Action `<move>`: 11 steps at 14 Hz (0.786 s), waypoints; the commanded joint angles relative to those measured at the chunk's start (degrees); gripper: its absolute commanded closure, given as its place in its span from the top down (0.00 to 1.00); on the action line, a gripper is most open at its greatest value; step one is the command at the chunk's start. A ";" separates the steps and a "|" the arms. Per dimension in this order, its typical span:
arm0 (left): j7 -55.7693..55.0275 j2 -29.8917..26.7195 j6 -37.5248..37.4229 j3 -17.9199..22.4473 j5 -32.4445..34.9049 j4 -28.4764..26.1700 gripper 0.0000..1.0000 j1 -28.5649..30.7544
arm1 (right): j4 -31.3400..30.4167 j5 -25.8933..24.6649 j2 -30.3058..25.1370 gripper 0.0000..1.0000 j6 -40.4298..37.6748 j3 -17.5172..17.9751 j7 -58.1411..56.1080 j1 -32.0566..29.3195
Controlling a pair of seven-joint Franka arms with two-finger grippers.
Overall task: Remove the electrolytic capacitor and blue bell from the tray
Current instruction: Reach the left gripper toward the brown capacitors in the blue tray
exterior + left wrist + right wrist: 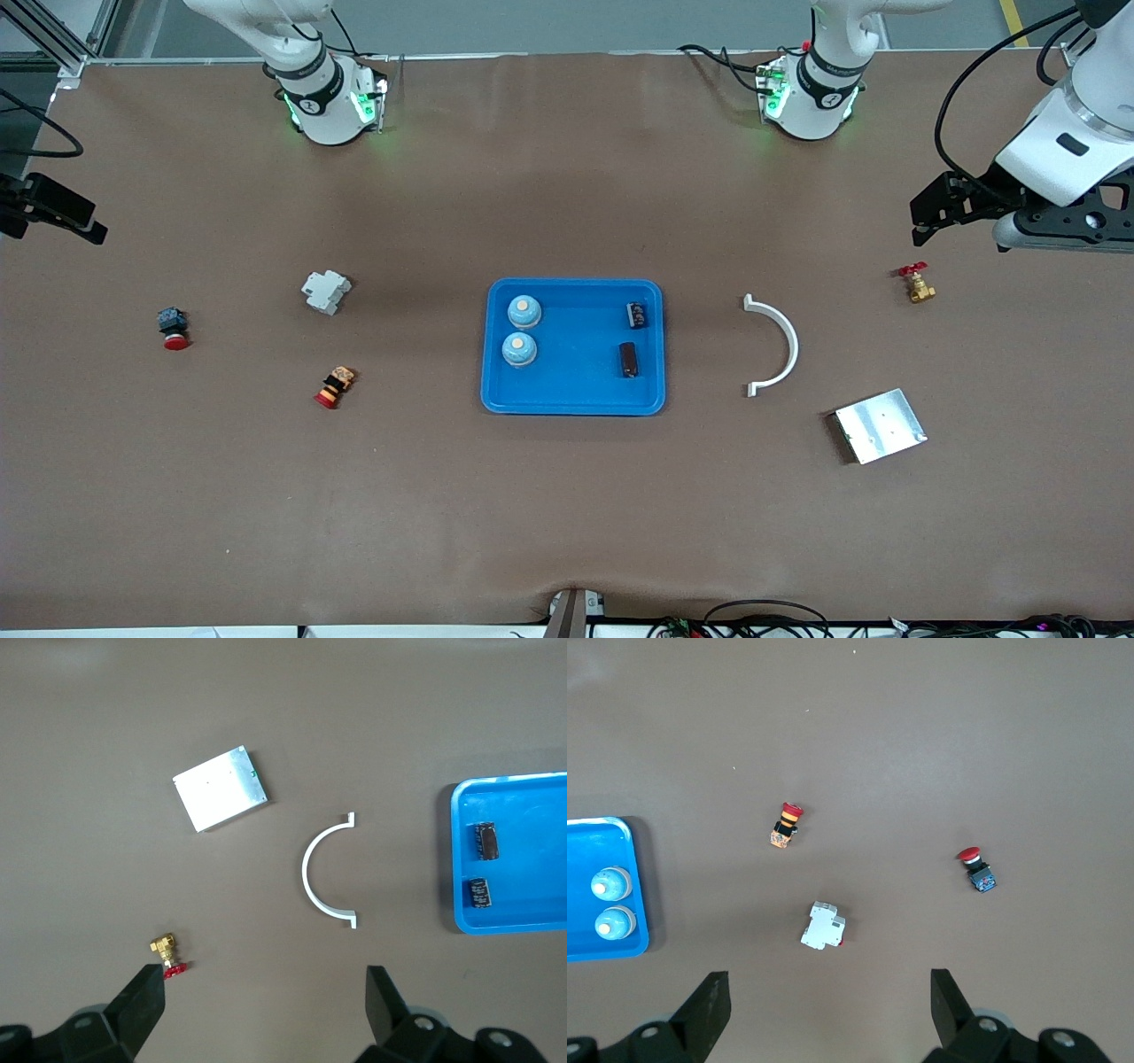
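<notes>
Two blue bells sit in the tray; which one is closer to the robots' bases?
The bell by the tray's corner; its twin sits nearer the front camera.

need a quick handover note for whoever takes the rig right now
Left hand: open, empty, up over the table's left-arm end by the brass valve.
Right hand: open, empty, over the right-arm end.
Blue tray mid-table holds two blue bells, a dark cylindrical capacitor and a black terminal block.
Done: nothing.
Left: take out the capacitor and one bell.
</notes>
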 commanded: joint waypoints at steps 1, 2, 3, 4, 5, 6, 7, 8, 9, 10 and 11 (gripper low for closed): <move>0.21 -0.35 -1.16 -0.10 0.10 0.49 1.00 0.10 | 0.33 -0.28 -0.31 1.00 -0.36 -0.09 -0.52 0.19; 0.21 -0.35 -1.16 -0.10 0.10 0.40 1.00 0.01 | 0.33 -0.28 -0.31 1.00 -0.36 -0.01 -0.52 0.28; 0.30 -0.35 -1.16 -0.18 0.10 0.48 1.00 0.01 | 0.33 -0.28 -0.31 1.00 -0.36 -0.01 -0.52 0.28; 0.82 -0.35 -1.16 -0.19 0.18 0.40 1.00 0.01 | 0.33 -0.28 -0.31 1.00 -0.36 -0.01 -0.52 0.28; 0.74 -0.35 -1.16 -0.45 0.18 0.22 1.00 0.01 | 0.33 -0.28 -0.31 1.00 -0.45 -0.01 -0.52 0.20; 0.83 -0.44 -1.16 -0.54 0.18 0.05 1.00 -0.08 | 0.33 -0.28 -0.31 1.00 -0.54 -0.01 -0.52 0.20; 0.92 -0.35 -1.16 -0.62 0.18 0.05 1.00 -0.25 | 0.33 -0.28 -0.31 1.00 -0.45 -0.09 -0.52 0.20; 0.92 -0.35 -1.16 -0.62 0.18 -0.13 1.00 -0.25 | 0.33 -0.37 -0.31 1.00 -0.36 -0.09 -0.44 0.11; 0.92 -0.26 -1.16 -0.62 0.10 -0.13 1.00 0.01 | 0.07 -0.37 -0.31 1.00 -0.01 -0.09 -0.26 0.11; 0.83 -0.26 -1.16 -0.62 0.01 -0.30 1.00 0.01 | 0.33 -0.55 -0.22 1.00 -0.01 -0.09 -0.61 -0.15; 0.83 -0.17 -1.16 -0.62 -0.08 -0.65 1.00 -0.34 | 0.33 -0.37 -0.05 1.00 -0.27 -0.35 -0.61 -0.50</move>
